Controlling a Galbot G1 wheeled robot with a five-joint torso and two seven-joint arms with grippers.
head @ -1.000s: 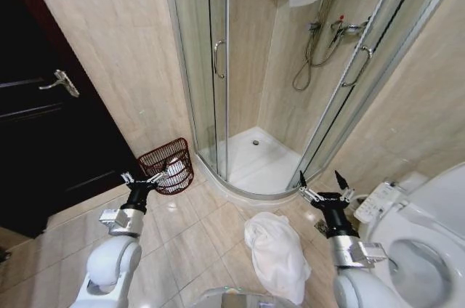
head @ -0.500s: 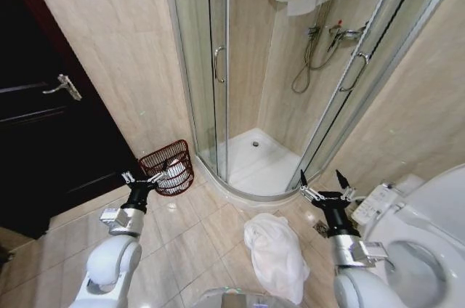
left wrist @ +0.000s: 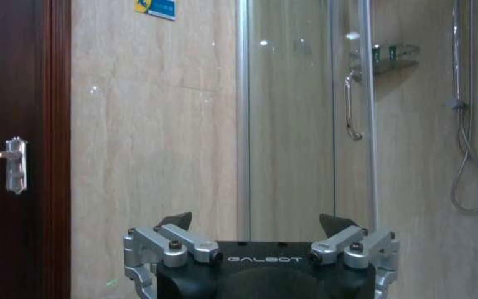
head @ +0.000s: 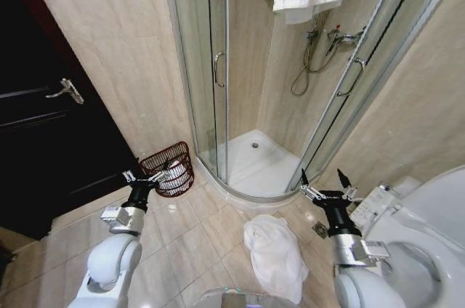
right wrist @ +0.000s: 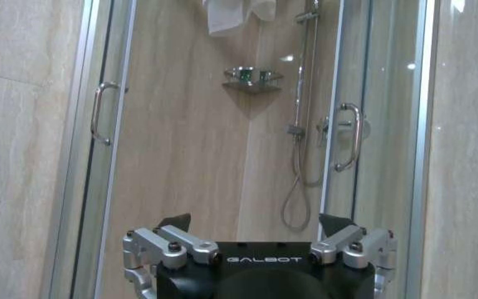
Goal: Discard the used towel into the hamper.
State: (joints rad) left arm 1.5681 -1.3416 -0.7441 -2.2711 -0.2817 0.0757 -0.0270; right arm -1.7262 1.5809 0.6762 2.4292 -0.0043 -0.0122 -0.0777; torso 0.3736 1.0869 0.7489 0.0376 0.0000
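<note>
The left end effector [head: 144, 176] is raised high over the tiled floor [head: 196, 239], its 2 fingers spread apart and holding nothing. Well below its fingertips, slightly to its right, sits the hamper [head: 168, 168], a dark red-brown wire-mesh basket standing against the beige wall beside the shower enclosure's glass door [head: 209, 68]; something white lies inside it. In the left wrist view the same end effector [left wrist: 256, 223] points at the wall between a dark wooden door [left wrist: 15, 149] and the shower glass.

The right end effector [head: 324, 181] is held up on the other side, fingers likewise parted and empty, aimed toward the shower's back wall. The used towel [head: 276, 253], a crumpled white heap, lies on the floor below and to the left of this end effector, between the 2 arms and nearer the right one, well apart from the hamper. To the right of the right end effector stands a toilet [head: 429, 235]. In the right wrist view that end effector [right wrist: 256, 223] faces the shower hose [right wrist: 297, 180] and a corner shelf [right wrist: 253, 78].
</note>
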